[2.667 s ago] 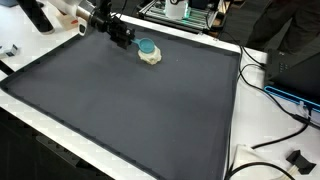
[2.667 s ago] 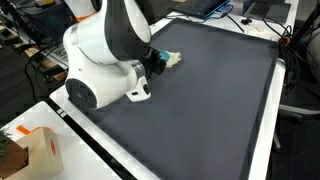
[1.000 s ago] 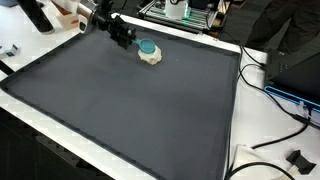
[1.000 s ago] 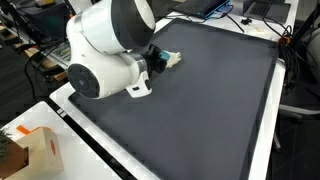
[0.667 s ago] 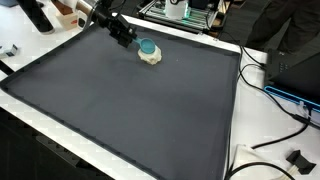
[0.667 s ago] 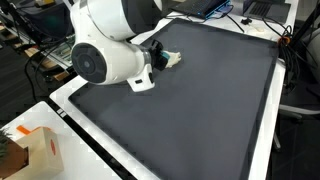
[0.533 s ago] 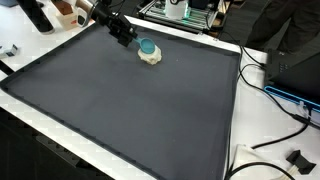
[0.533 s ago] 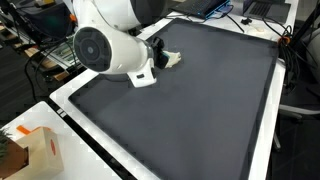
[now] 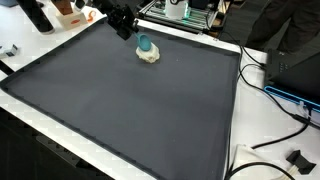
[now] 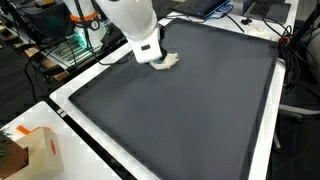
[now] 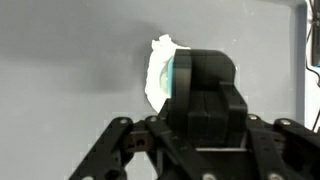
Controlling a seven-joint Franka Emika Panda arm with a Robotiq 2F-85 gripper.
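Up at the far-left corner of the dark mat [image 9: 120,110], the pincer [image 9: 130,33] hangs just beside a white wad [image 9: 148,54] with a teal spoon over it [image 9: 145,44], maybe touching it. I can't tell if it's open or closed, since its black body blocks the wrist view. The wad sits near the mat's back edge. It looks light, so I reckon an off-centre nudge could skid it off the mat onto the counter [image 9: 242,105]. Cables [image 9: 290,97] trail well off to the right.
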